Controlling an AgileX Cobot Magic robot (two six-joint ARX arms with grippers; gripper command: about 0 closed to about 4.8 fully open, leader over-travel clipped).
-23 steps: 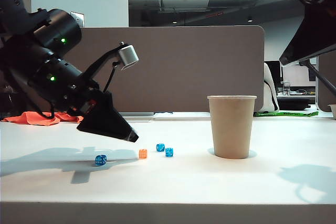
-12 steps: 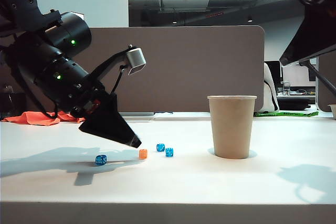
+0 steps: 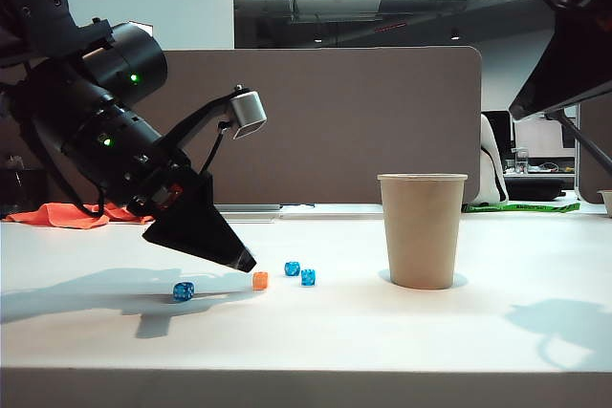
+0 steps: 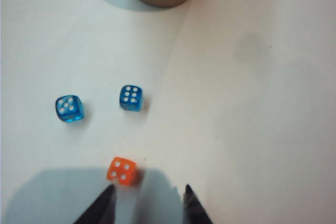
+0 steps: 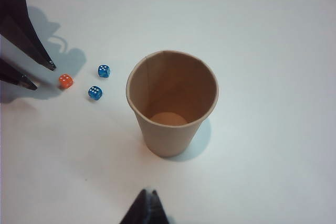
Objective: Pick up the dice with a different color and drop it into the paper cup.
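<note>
Dice with a different color (image 4: 122,170) sat off-centre before the spread left pincer (image 4: 147,199), risking a nudge; right pincer (image 5: 148,201), tips together, hovered to the right of the paper cup (image 5: 171,106).

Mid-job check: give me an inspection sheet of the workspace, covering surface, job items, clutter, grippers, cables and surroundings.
Surface: white table, bare apart from the items below.
Job's things: orange die on the table, ungrasped; paper cup upright, nothing in it.
Clutter: three blue dice around the orange one.
Grippers: left gripper open, fingertips just short of the orange die; right gripper shut, raised above the cup's side of the table.
Cables: black ones on the arms, one looping under the left arm.
Surroundings: brown partition, orange cloth on the table's back left edge.
</note>
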